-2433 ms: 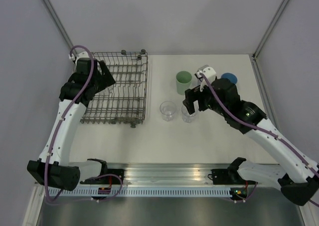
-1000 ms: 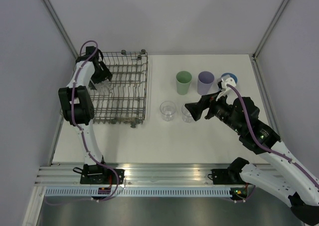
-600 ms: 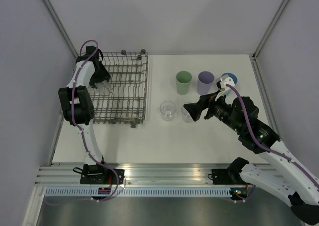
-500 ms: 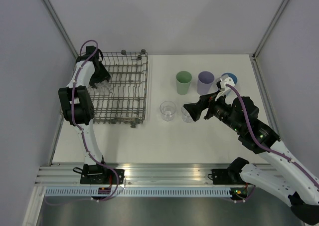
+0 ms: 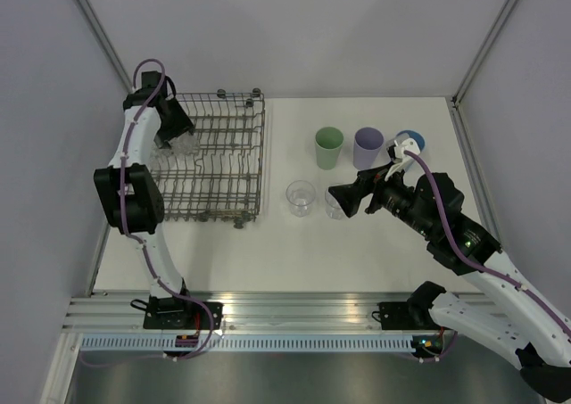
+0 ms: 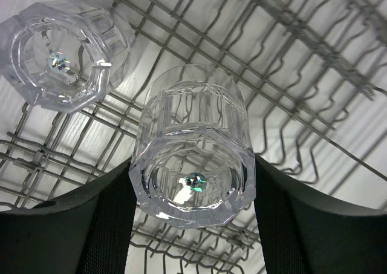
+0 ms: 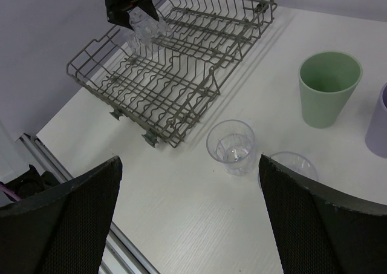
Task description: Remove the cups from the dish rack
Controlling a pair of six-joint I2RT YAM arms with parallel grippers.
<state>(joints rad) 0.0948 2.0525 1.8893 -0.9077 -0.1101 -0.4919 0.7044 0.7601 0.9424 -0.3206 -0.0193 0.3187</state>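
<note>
Left arm lifting a clear cup out of the rack.
The left gripper (image 6: 192,183) is clenched on a clear cup (image 6: 190,114) over the rack (image 5: 223,181); a second clear cup (image 6: 63,56) sits in the rack beside it. Next, I judge: let go of it over the rack. The right gripper (image 5: 342,199) hangs released. No writing is legible.

Cramped in the far-left corner of the dish rack (image 5: 223,168), open across the near table (image 5: 268,261).
Hemmed there by wire sides (image 7: 91,55), tines (image 6: 290,135) and a loose clear cup (image 6: 60,62) just beside the held clear cup (image 6: 193,117); blocked mid-table by two clear cups (image 7: 231,146), farther back by the green cup (image 5: 328,145), lavender cup (image 5: 368,145) and blue cup (image 5: 411,139).
</note>
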